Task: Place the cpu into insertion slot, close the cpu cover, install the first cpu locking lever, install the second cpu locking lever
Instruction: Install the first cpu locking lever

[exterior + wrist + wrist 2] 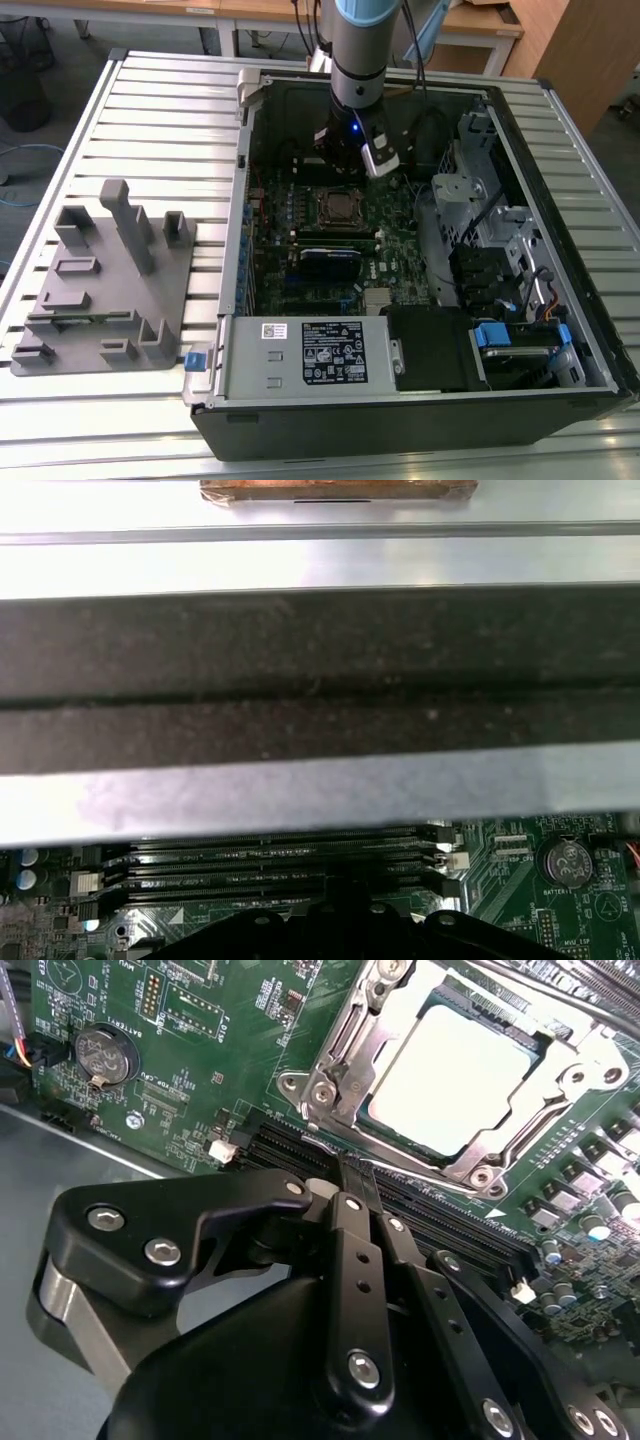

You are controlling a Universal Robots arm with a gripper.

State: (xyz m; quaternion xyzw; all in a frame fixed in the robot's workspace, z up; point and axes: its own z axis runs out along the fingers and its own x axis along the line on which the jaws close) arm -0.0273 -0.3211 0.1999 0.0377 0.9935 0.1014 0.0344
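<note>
**Fingers shut, low over memory slots, socket just beyond**

Gripper (350, 1175) links sit closest to the lens in the second wrist view. My fingers look pressed together with nothing between them. The tips hang just over the long black memory slots (440, 1215), beside the socket but not on it. In the exterior view my arm reaches down inside the open case (560, 130), near the far edge of the green motherboard (200, 1050).

The cpu (450, 1075) lies flat in the insertion slot (462, 998), silver top up. The cpu cover (470, 1165) is down around it, with the chip showing through its window. I can't tell whether either locking lever is latched.

My judgement of the risks:
- The tips are very close to the slots, so a small drop or sideways drag could scrape the slot walls or clip the little white connector (222, 1148).
- The levers are thin springy wire. Shut fingers pushing one could slip off and land on the capacitors (600, 1225) or the cover's edge.
- If the cover isn't fully seated, forcing a lever could load the chip unevenly onto the socket contacts.
- The case wall (320, 680) is close behind my wrist in the first wrist view, so there's little room to back away.
</note>
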